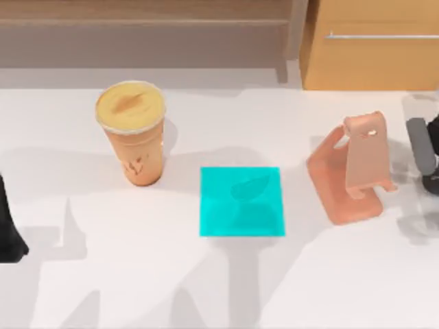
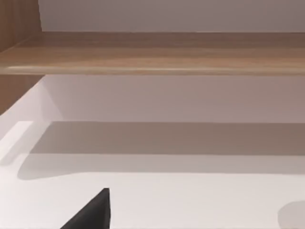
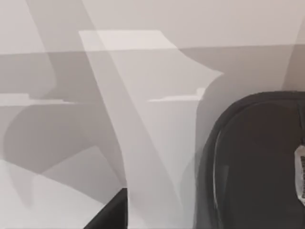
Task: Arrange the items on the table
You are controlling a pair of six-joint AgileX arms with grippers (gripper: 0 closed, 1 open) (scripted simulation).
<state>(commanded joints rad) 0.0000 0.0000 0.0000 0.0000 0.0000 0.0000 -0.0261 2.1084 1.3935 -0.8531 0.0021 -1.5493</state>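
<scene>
Looking down from the top view: wide plain white worktop (image 1: 171, 288), with a flat cyan square mat (image 1: 242, 201) near its middle as landmark. Left of the mat and slightly farther back stands a tall orange-tan cup with a yellowish lid (image 1: 134, 133), upright, apart from the mat. Right of the mat sits a salmon-pink angled phone stand (image 1: 351, 168), nothing on it. Well right of the mat, past the stand at the frame edge, part of the right arm's hand (image 1: 426, 154): grey and black shapes, cut off; cannot tell whether its fingers are apart or together. Far left of the mat, a dark piece of the left arm's hand (image 1: 9, 229) at the edge; fingers likewise cannot be told. Behind everything, a wooden cabinet with a metal handle (image 1: 374, 44).

Left wrist view: bare worktop, a wooden shelf edge (image 2: 152, 55) beyond, one black fingertip (image 2: 93, 212) at the frame edge.

Right wrist view: a small black oval computer mouse (image 3: 259, 162), glossy, close under the camera, resting on the worktop; one dark finger (image 3: 112, 212) beside it, not touching.

Handling, as judgement: mouse light, rigid, smooth and curved, so likely slippery; pinch across its narrow flanks. Cup probably light and top-heavy; take it mid-body.

Writing: a faint mark on the cup, unreadable; a small label on the mouse, illegible.
</scene>
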